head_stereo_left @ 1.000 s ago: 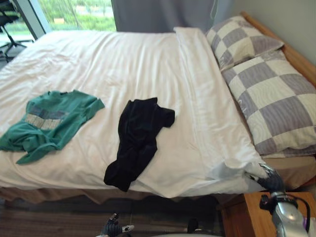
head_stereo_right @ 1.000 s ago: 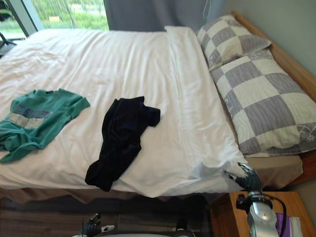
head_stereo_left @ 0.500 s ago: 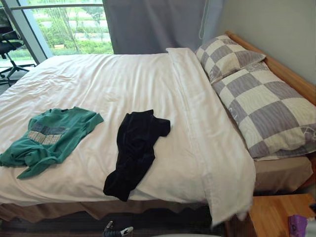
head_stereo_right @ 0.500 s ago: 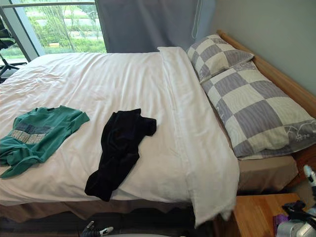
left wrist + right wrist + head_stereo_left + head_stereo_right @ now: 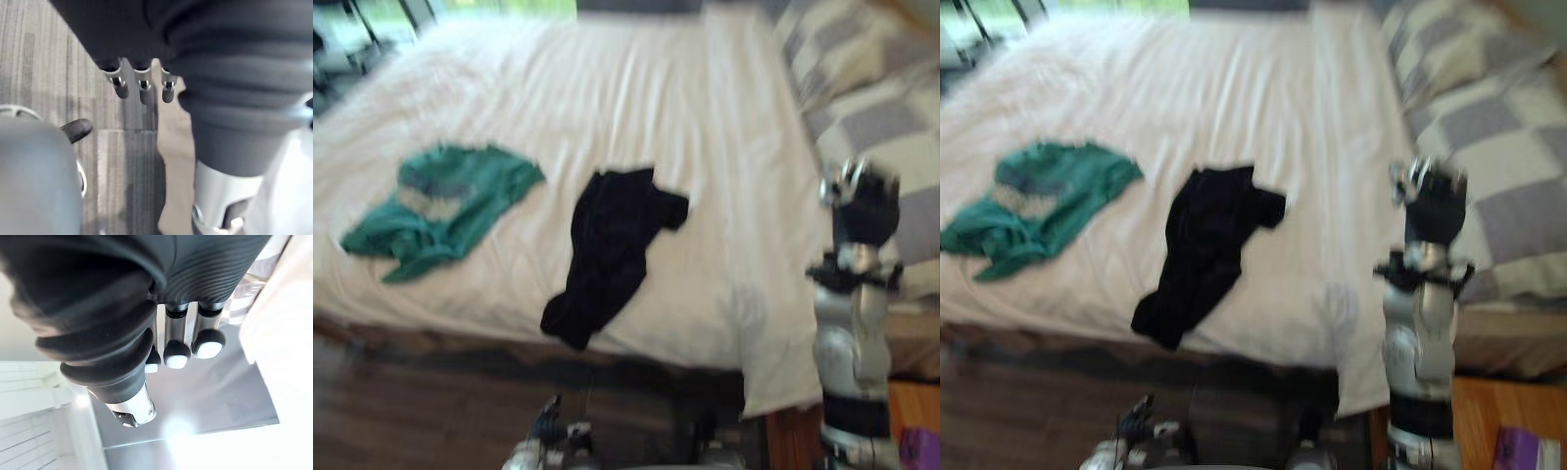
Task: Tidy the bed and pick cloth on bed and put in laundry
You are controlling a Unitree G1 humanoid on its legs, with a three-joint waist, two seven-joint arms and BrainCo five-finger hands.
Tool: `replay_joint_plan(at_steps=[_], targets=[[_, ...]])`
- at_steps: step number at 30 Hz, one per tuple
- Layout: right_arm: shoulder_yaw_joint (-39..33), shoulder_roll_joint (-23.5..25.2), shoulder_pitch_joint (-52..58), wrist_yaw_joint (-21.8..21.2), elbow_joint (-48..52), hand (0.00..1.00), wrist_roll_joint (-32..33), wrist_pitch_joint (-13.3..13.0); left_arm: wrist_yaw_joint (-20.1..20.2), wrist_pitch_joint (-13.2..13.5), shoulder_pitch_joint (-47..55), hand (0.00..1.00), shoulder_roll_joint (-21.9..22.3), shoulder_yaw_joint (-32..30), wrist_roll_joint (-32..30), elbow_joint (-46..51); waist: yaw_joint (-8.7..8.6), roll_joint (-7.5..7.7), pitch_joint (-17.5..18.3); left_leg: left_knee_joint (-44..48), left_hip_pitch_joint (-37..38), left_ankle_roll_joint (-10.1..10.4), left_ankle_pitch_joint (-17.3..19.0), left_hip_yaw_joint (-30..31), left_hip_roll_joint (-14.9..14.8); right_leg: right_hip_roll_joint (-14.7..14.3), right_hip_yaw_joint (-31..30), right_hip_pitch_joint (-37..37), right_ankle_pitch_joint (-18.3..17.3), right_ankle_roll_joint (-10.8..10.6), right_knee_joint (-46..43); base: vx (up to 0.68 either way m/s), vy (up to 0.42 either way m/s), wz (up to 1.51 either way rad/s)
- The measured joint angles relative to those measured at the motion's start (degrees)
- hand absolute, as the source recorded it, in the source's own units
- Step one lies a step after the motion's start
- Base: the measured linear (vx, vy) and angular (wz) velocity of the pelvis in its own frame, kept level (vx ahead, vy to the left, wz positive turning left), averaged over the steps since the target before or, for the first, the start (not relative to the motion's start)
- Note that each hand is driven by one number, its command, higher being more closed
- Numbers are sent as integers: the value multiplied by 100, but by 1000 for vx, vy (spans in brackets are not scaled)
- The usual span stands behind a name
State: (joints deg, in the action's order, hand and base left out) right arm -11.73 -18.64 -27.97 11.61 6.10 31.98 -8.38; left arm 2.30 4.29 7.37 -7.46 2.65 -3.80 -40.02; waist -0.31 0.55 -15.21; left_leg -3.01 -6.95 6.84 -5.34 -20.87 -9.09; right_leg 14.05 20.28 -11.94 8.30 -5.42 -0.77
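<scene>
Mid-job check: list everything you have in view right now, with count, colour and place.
Duvet: one, white, spread over the bed.
T-shirt: one, green, crumpled on the duvet's left part.
Black garment: one, black, right of the T-shirt, lower end at the duvet's near edge.
Pillows: two, grey-and-cream checked, at the bed's right end.
Nightstand: one, orange-brown wood, lower right beside the bed.
Purple item: one, on the nightstand, too blurred to identify.
Floor: dark wood planks, in front of the bed.
Right hand: raised over the bed's right edge beside the pillows, holding nothing.
Left hand: low over the floor, fingers relaxed, empty.
</scene>
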Motion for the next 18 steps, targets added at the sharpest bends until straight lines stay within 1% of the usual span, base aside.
replay_joint_plan(at_steps=[1,2,3,4,6,7,8,9,10,11,12,13,14,15,16,17,18], targets=[[-18,-229,-492,163,-337,100,79,-33,-5,-71,-179,0,15,145,93,125,44,-91,-353,3,-167,-92,-110,41,44,31,-4,-139,108,11,12,-110,46,19],[-57,-416,-881,342,-633,100,195,-54,-8,-147,-308,0,17,251,139,295,127,-197,-637,6,-352,-141,-193,60,98,71,-13,-306,187,30,30,-101,48,21],[-90,-565,-1151,516,-881,100,362,-136,-35,-283,-385,0,10,350,240,512,148,-368,-845,6,-579,-186,-250,120,136,105,20,-479,243,12,46,-64,35,23],[-127,-603,-1249,733,-1087,100,587,-263,-121,-443,-403,0,-10,407,362,717,182,-549,-958,6,-823,-226,-280,170,173,135,35,-702,266,18,47,-22,19,20],[-172,-604,-1229,875,-1318,100,723,-339,-167,-566,-407,0,-13,411,470,801,237,-687,-1027,14,-1004,-231,-284,169,211,171,-6,-920,267,18,16,19,16,1],[-266,-588,-1109,1005,-1464,100,803,-423,-233,-619,-411,0,-10,427,612,888,276,-788,-1079,94,-1193,-233,-284,169,240,224,-75,-1130,263,14,-58,36,15,-5],[-323,-557,-1029,1028,-1465,100,802,-459,-238,-624,-411,0,-6,429,656,930,287,-816,-1094,126,-1255,-233,-284,168,243,241,-113,-1209,260,11,-106,41,8,-5],[-420,-435,-859,1073,-1464,100,791,-571,-237,-629,-409,0,-5,428,709,1010,292,-862,-1140,167,-1325,-233,-284,160,251,273,-198,-1344,211,-33,-234,44,-3,-6],[-426,-326,-640,1048,-1429,100,763,-730,-237,-626,-407,0,5,422,726,1054,295,-865,-1144,193,-1361,-233,-284,129,264,310,-271,-1458,110,-30,-367,67,-12,-14],[-427,-141,-402,939,-1229,100,664,-983,-240,-617,-405,0,59,409,726,1117,289,-865,-1145,216,-1355,-232,-284,50,281,363,-361,-1605,-26,-44,-608,61,-19,-14],[-427,-52,-263,901,-1124,100,627,-1149,-247,-590,-406,0,93,410,727,1146,277,-864,-1146,248,-1351,-232,-283,14,296,403,-399,-1664,-108,-50,-733,67,-34,-14],[-431,93,-18,789,-1092,100,611,-1380,-255,-504,-405,0,160,410,727,1186,271,-858,-1149,311,-1349,-228,-278,-7,301,435,-468,-1735,-210,-39,-893,62,-48,-10],[-435,303,346,609,-1004,100,609,-1671,-272,-415,-405,0,243,411,727,1218,265,-850,-1155,351,-1319,-227,-276,-58,296,448,-515,-1768,-310,-14,-1014,59,-52,-8],[-436,336,398,579,-980,100,608,-1710,-274,-397,-403,0,254,411,727,1219,262,-849,-1155,354,-1315,-227,-275,-65,294,447,-521,-1771,-321,-13,-1026,47,-48,-16],[-433,616,823,328,-805,100,623,-2014,-276,-318,-403,0,342,418,728,1229,253,-815,-1171,358,-1252,-217,-254,-175,269,419,-616,-1799,-383,-28,-1096,37,-39,-29],[-432,822,1126,150,-727,100,645,-2200,-280,-302,-388,0,413,421,736,1226,240,-799,-1179,365,-1158,-191,-129,-283,214,363,-675,-1794,-415,-40,-1129,28,-29,-37],[-430,913,1289,44,-723,100,713,-2273,-295,-300,-386,0,443,429,770,1223,224,-789,-1180,365,-1108,-184,-54,-325,194,330,-710,-1779,-426,-55,-1128,25,-6,-39]])
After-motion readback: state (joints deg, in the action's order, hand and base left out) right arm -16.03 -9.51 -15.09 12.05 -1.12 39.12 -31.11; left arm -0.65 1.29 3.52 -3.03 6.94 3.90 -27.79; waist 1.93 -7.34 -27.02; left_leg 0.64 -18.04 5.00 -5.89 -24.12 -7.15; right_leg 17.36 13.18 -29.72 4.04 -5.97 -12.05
